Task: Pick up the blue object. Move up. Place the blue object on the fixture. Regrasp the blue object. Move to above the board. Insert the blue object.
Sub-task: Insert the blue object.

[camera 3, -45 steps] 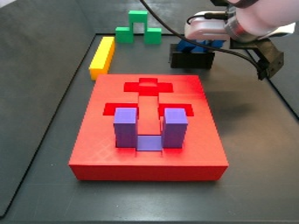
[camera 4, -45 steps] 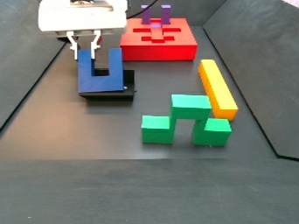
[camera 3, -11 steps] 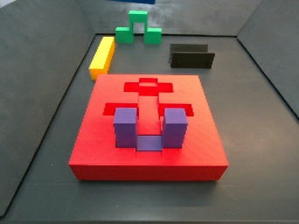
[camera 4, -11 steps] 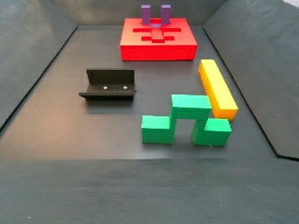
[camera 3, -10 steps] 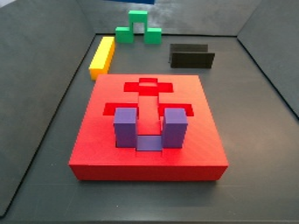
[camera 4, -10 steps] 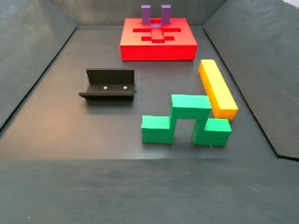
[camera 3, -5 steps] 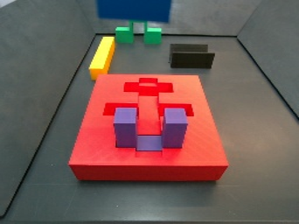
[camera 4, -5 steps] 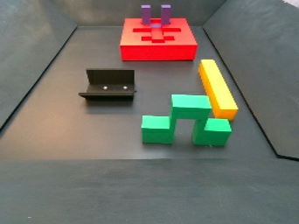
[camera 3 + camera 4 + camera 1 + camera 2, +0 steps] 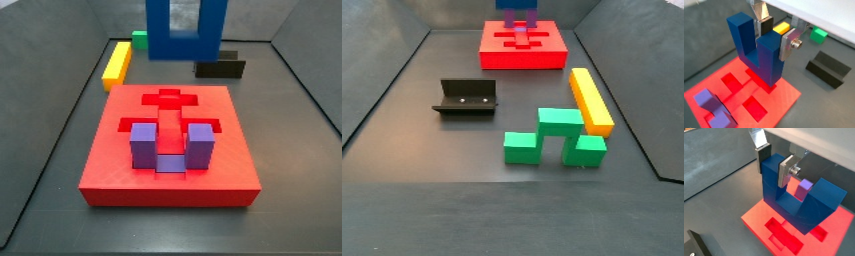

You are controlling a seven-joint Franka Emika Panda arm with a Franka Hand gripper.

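The blue object [image 9: 763, 55] is a deep blue U-shaped block hanging prongs-up above the red board [image 9: 784, 97]. My gripper [image 9: 776, 32] is shut on one of its prongs, with a silver finger on each side; the other wrist view shows the same hold by my gripper [image 9: 776, 164] on the blue object [image 9: 794, 205]. In a side view the blue object [image 9: 183, 48] hovers over the far end of the board [image 9: 107, 150]; the gripper itself is above the frame. The empty dark fixture [image 9: 465, 97] stands on the floor apart from the board [image 9: 496, 57].
A purple U-shaped block [image 9: 174, 148] sits in the board's near cut-out. A yellow bar [image 9: 118, 62] and green blocks [image 9: 553, 135] lie on the floor beside the board. Dark walls close in the work area.
The blue object left the fixture, rose, and has now moved across to above the board's far end. The fixture stands empty.
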